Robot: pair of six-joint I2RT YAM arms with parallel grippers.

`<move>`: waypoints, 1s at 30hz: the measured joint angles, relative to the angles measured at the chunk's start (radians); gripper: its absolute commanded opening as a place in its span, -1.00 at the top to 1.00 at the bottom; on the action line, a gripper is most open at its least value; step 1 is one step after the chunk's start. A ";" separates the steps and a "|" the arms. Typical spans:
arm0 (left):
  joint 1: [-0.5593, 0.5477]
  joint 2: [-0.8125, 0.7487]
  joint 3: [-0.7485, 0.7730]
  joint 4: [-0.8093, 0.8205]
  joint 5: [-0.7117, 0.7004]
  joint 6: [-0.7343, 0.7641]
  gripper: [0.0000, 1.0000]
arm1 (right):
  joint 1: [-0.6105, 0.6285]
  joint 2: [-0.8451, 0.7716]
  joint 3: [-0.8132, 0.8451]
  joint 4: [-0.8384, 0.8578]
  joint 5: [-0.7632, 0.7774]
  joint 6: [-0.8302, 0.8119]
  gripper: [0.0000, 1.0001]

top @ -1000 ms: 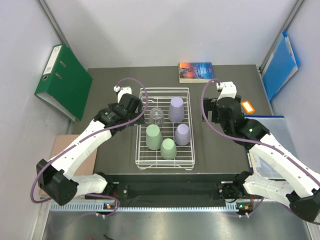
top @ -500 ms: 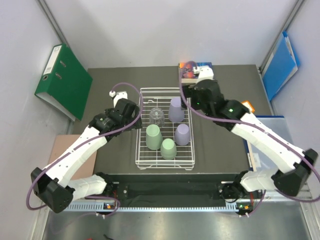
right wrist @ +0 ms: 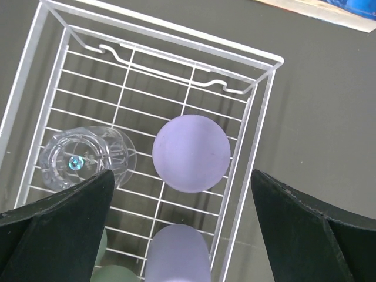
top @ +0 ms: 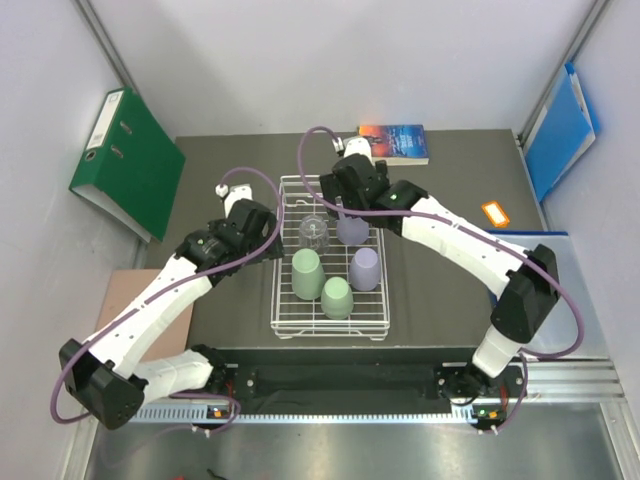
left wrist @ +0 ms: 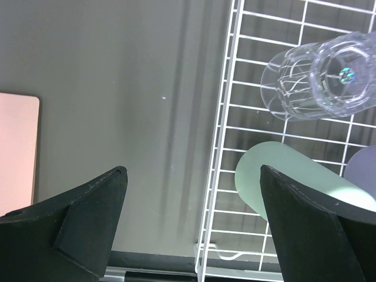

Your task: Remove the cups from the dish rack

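The white wire dish rack [top: 279, 262] stands mid-table with five upturned cups: a clear ribbed glass [top: 314, 233], two lilac cups [top: 351, 229] [top: 364, 268] and two pale green cups [top: 307, 274] [top: 337, 298]. My right gripper [top: 346, 203] hovers open over the rack's far end. In the right wrist view it [right wrist: 182, 176] straddles the far lilac cup [right wrist: 191, 153] from above, with the glass [right wrist: 82, 158] to the left. My left gripper [left wrist: 192, 173] is open and empty above the rack's left rim [left wrist: 226, 147], near the glass [left wrist: 320, 76] and a green cup [left wrist: 282, 182].
A green binder [top: 130, 160] leans at the left wall and a blue folder [top: 560, 130] at the right wall. A book [top: 393, 143] lies behind the rack. An orange tag [top: 494, 213] lies to the right. A pink board [left wrist: 17, 153] lies at the table's left edge.
My right arm has swung left from the table's right side to above the rack's far end. My left gripper has shifted slightly towards me beside the rack's left rim.
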 measured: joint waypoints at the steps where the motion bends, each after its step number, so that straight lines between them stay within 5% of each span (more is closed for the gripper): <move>1: 0.000 0.002 -0.004 0.001 0.000 -0.005 -0.98 | -0.003 0.006 0.003 -0.005 0.000 0.000 -1.00; 12: 0.000 0.046 -0.009 0.002 -0.008 -0.046 -0.98 | -0.111 0.036 0.003 -0.006 -0.064 0.003 -0.99; 30: 0.000 0.086 -0.009 0.002 -0.034 -0.047 -0.98 | -0.113 0.054 -0.024 0.066 -0.126 0.029 -0.99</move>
